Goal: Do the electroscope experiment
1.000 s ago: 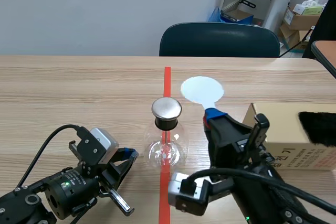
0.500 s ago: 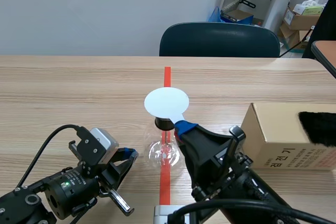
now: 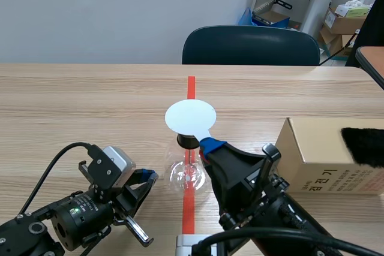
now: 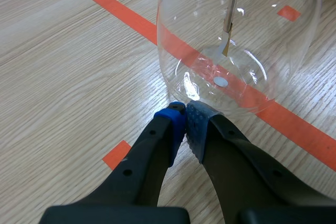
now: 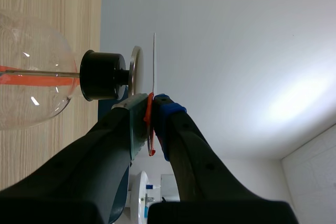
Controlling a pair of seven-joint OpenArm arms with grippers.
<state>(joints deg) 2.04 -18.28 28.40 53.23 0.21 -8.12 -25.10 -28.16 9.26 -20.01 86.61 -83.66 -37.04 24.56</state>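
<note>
Centrally in the frame, the glass flask [image 3: 189,172] is standing on the bench [image 3: 90,100]. The right fingers [image 5: 170,116] are pinching the stem of a white disc [image 3: 190,116], holding it just above the flask's metal cap [image 5: 135,72]. The left fingers [image 4: 168,127] are sitting closed on nothing, tips just beside the flask's base. A cardboard box [image 3: 324,154] is lying at the right.

A cardboard box [image 3: 324,148] standing near the right edge of the table [image 3: 72,100] is carrying the only legible writing. Three black Korean characters, appearing to read "검전기", are running along the lower part of its front face. Labels on the cartons [image 3: 345,22] stacked behind the table are showing too small to read.
</note>
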